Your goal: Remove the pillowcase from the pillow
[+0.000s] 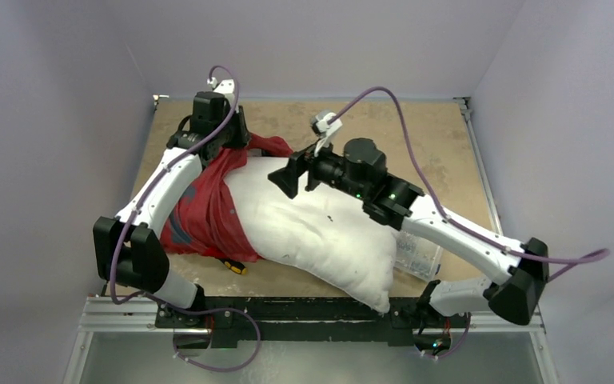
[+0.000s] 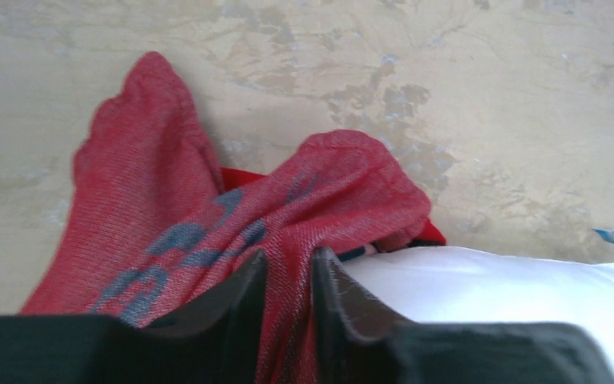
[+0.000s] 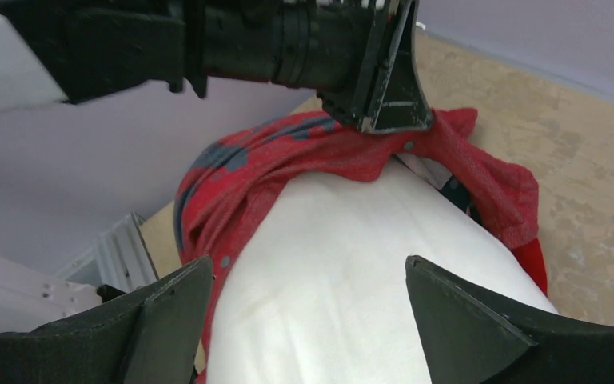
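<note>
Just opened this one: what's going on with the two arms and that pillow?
The left gripper is shut on a bunched fold of the red pillowcase at the far end of the white pillow. The right gripper is open over the bare pillow, gripping nothing; whether it presses down I cannot tell. Most of the pillow is uncovered, but the case is gathered around its far-left end, so it is not off yet.
</note>
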Controlling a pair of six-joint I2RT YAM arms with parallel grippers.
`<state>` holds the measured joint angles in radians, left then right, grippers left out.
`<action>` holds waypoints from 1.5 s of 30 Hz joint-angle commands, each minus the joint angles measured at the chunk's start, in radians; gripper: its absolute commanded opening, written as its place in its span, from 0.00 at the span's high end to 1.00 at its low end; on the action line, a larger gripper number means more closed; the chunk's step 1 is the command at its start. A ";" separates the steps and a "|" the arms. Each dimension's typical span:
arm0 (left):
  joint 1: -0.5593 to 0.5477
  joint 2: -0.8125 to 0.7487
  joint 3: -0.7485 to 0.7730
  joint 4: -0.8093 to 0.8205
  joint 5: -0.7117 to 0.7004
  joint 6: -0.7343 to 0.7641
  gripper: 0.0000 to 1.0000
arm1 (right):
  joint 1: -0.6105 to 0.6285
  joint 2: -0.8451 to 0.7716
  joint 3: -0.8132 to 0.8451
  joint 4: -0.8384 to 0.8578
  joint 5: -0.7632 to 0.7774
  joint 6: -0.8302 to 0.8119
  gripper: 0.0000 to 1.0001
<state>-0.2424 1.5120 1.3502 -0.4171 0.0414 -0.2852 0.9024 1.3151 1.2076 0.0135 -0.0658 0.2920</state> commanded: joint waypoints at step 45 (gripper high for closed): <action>0.003 -0.691 -0.554 -0.112 0.114 -0.297 0.40 | -0.096 0.087 -0.122 0.184 0.086 0.065 1.00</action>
<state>-0.2424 0.7929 0.8402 -0.6353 0.0986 -0.5503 0.8062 1.4918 1.0885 0.1051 0.0158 0.3347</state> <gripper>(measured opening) 0.625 0.039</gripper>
